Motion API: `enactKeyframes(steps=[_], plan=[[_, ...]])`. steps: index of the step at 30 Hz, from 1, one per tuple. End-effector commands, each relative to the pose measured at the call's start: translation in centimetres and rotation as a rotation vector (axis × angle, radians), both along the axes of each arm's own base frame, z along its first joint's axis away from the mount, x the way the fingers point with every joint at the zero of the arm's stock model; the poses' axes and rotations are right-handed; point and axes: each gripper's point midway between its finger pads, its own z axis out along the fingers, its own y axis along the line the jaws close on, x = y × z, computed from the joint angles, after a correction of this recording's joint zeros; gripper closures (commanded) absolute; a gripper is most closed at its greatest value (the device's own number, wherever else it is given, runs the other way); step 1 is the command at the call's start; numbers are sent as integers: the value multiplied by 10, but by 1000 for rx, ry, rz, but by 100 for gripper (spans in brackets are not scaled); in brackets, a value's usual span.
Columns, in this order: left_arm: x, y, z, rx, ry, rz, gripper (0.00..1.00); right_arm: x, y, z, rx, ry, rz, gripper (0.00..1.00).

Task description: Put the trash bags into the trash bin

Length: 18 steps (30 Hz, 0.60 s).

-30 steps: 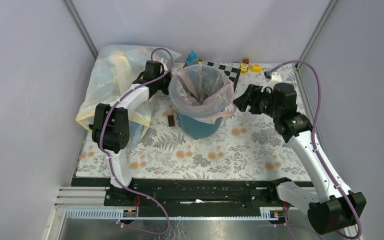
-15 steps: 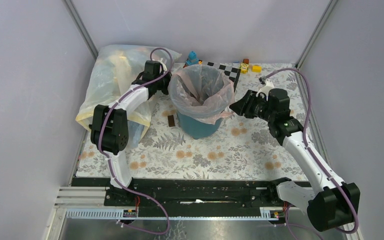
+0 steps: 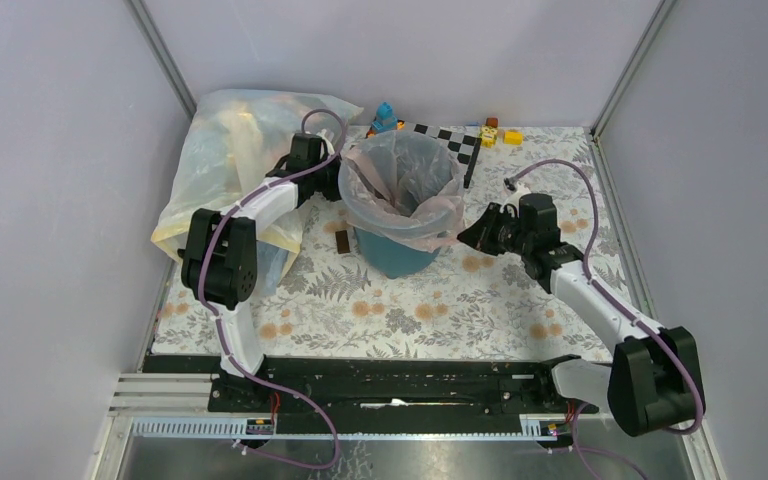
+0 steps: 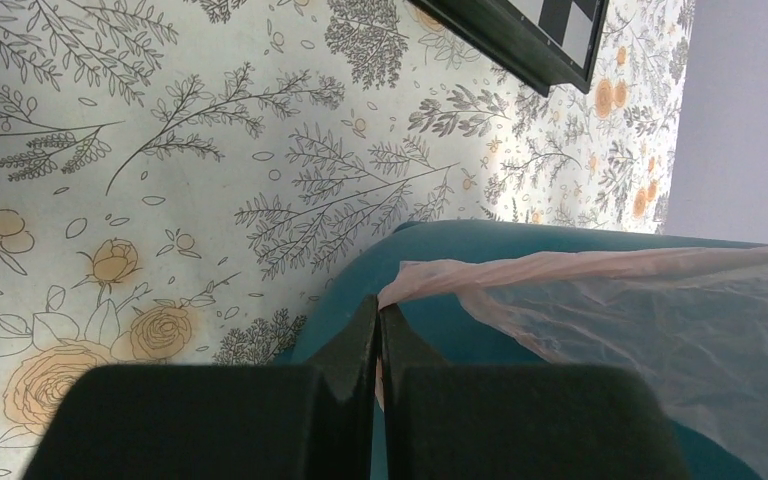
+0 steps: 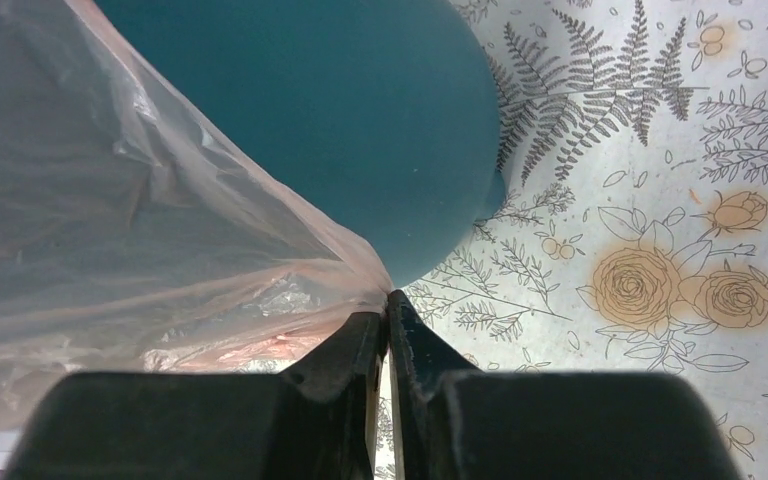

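Observation:
The teal trash bin (image 3: 396, 252) stands mid-table, lined with a pink see-through trash bag (image 3: 400, 180) whose edge hangs over the rim. My left gripper (image 3: 332, 178) is at the bin's left rim, shut on the bag's edge. In the left wrist view its tips (image 4: 379, 305) pinch a pink fold (image 4: 480, 275) against the teal wall (image 4: 460, 240). My right gripper (image 3: 463, 238) sits low at the bin's right side, shut on the bag's hanging edge. The right wrist view shows film (image 5: 160, 240) gathered at the tips (image 5: 388, 300) beside the bin (image 5: 340, 110).
A large yellowish clear bag (image 3: 225, 150) fills the back left corner behind the left arm. A checkered board (image 3: 455, 140), a blue figure (image 3: 385, 115) and small toy blocks (image 3: 495, 133) lie along the back. A small brown piece (image 3: 343, 241) lies left of the bin.
My right gripper came down and left to the bin's right side and closed on the bag's edge. The left gripper stayed shut at the left rim.

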Motion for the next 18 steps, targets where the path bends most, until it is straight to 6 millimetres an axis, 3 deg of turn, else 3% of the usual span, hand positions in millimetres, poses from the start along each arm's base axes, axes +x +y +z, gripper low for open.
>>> enactKeyframes(steps=[1,7,12,18], plan=[[5,-1,8,4,-64,-2,100,6,5,-8,33,1,6,89],[1,3,1,25,-56,7,100,6,6,-33,25,66,2,89],[1,5,-3,31,-52,12,100,6,6,-43,25,88,4,87],[1,7,7,32,-74,20,100,6,9,-44,27,93,22,76]])
